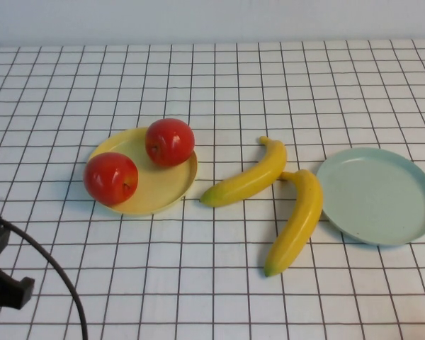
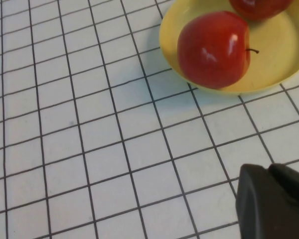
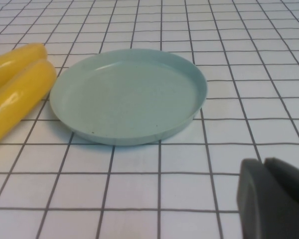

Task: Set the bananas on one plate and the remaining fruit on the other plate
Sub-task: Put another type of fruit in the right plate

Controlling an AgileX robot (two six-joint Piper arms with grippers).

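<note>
Resting on the yellow plate [image 1: 150, 190] at 9 o'clock of the bench [image 1: 212, 283] were both apples [image 1: 111, 178] [image 1: 170, 142]. Two bananas [image 1: 249, 180] [image 1: 297, 221] were seen lying on the bench near centre, one touching the rim of the blue-green plate [image 1: 379, 198] at 3 o'clock. The left tool [image 2: 274, 204] was moving near 8 o'clock, closed, nothing gripped. The right tool [image 3: 274, 199] was held near the blue-green plate, closed, nothing gripped.

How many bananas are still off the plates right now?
2. One banana lies on the table between the plates; the other banana lies beside the blue-green plate, touching its rim. None seem hidden.
</note>
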